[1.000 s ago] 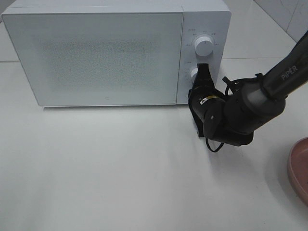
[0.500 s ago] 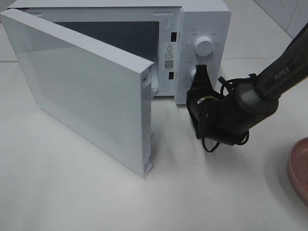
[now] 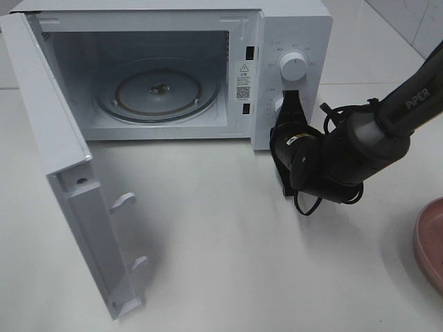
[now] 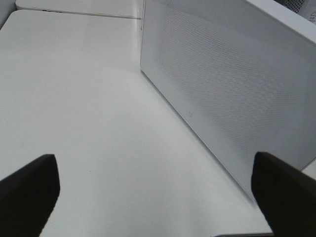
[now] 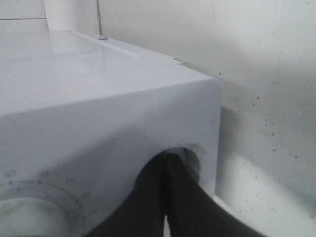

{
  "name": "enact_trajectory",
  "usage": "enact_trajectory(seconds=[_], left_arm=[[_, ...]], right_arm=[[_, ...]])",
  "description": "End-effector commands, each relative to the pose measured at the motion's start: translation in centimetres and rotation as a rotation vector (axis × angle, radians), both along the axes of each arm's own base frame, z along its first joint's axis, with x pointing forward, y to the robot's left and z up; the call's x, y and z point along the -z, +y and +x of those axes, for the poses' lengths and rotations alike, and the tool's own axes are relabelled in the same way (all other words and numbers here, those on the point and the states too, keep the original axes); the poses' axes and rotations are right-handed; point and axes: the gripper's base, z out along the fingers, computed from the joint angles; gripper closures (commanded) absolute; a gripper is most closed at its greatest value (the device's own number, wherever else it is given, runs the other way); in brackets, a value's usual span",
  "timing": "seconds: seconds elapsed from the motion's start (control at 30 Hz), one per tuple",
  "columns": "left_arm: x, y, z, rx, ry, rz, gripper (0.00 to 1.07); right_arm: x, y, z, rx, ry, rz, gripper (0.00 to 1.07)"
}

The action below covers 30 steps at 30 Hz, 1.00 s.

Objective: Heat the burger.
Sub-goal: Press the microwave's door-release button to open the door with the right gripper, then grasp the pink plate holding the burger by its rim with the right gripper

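Note:
The burger is out of view in every frame. The white microwave point(image 3: 294, 28) stands at the back with its door point(image 3: 66, 187) swung wide open to the left, showing an empty glass turntable point(image 3: 159, 90). My right gripper point(image 3: 289, 104) is shut, its tip pressed against the lower round button on the control panel, below the dial point(image 3: 293, 66). In the right wrist view the closed fingers point(image 5: 165, 163) meet that button's recess in the microwave point(image 5: 98, 98). My left gripper point(image 4: 155, 197) is open and holds nothing, facing the door's dotted outer face point(image 4: 232, 89).
A pink plate point(image 3: 430, 242) shows partly at the right edge of the table, with nothing visible on it. The open door juts out over the table's front left. White tabletop point(image 3: 228, 263) lies in front of the microwave.
The microwave door, closed a second ago, has swung fully open to the left, exposing the turntable. My right gripper has stayed at the lower button.

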Motion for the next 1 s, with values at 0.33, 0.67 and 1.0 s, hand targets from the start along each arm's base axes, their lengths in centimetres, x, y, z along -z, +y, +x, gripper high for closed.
enact_trajectory(seconds=[0.33, 0.67, 1.0], left_arm=[[-0.1, 0.0, -0.2, 0.004, -0.032, 0.001, 0.09], [-0.1, 0.0, -0.2, 0.004, -0.032, 0.001, 0.09], [-0.1, 0.0, -0.2, 0.004, -0.032, 0.001, 0.09]], right_arm=[[-2.8, -0.5, -0.1, -0.105, -0.052, -0.010, 1.06], [-3.8, -0.8, -2.1, -0.240, 0.073, -0.178, 1.05], [-5.2, -0.4, -3.9, -0.540, 0.197, -0.455, 1.03]])
